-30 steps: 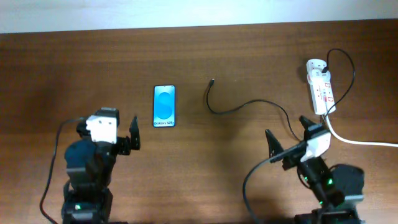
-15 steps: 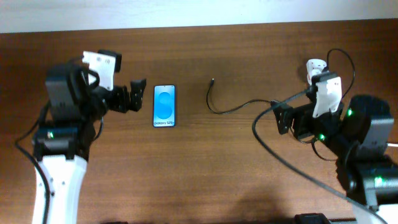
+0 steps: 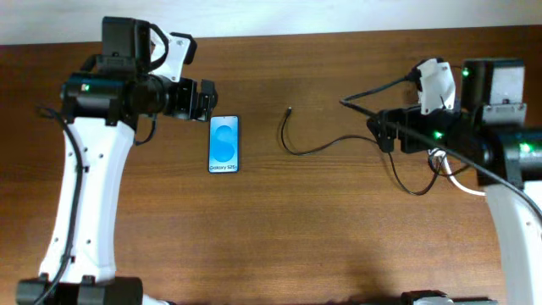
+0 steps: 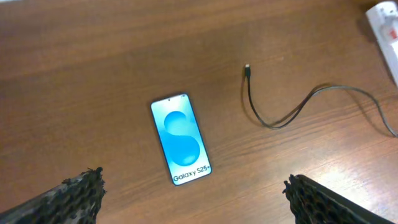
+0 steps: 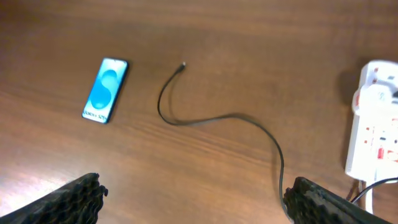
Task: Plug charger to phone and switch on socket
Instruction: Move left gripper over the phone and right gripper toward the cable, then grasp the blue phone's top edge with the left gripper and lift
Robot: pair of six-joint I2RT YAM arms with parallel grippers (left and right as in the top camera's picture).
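Overhead view shows one phone (image 3: 223, 144) flat on the table (image 3: 271, 237), left of centre, and one charger (image 3: 318, 149) curling at its right. The left gripper (image 3: 203, 102) and right gripper (image 3: 383, 135) are spread wide, grasping nothing. The one socket (image 5: 373, 134), mostly covered overhead by the right arm, appears clearly at the right edge of the right wrist view.

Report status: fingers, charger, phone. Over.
Left gripper fingers open, empty; right gripper same. Thin black charger cable unplugged, apart from black-edged blue-screen smartphone. Nothing lies between them.
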